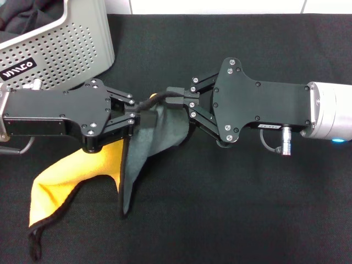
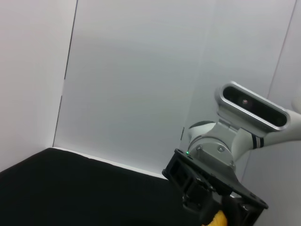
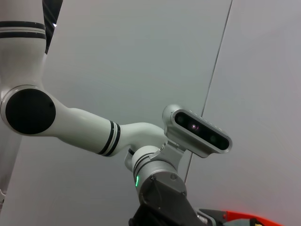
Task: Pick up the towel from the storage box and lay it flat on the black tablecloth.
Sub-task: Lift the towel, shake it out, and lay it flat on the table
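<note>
Head view: soft, limp towel [image 1: 140, 146] hanging between left end effector [image 1: 132, 114] and right end effector [image 1: 184, 103], both clenched on its top edge, best held by corners.

The counter is covered by the black tablecloth [image 1: 220, 209], which spreads across nearly the whole head view. The storage box [image 1: 66, 49] stands on it at the far left corner. The towel's [image 1: 71, 176] yellow lower end trails onto the cloth near the front left.
</note>
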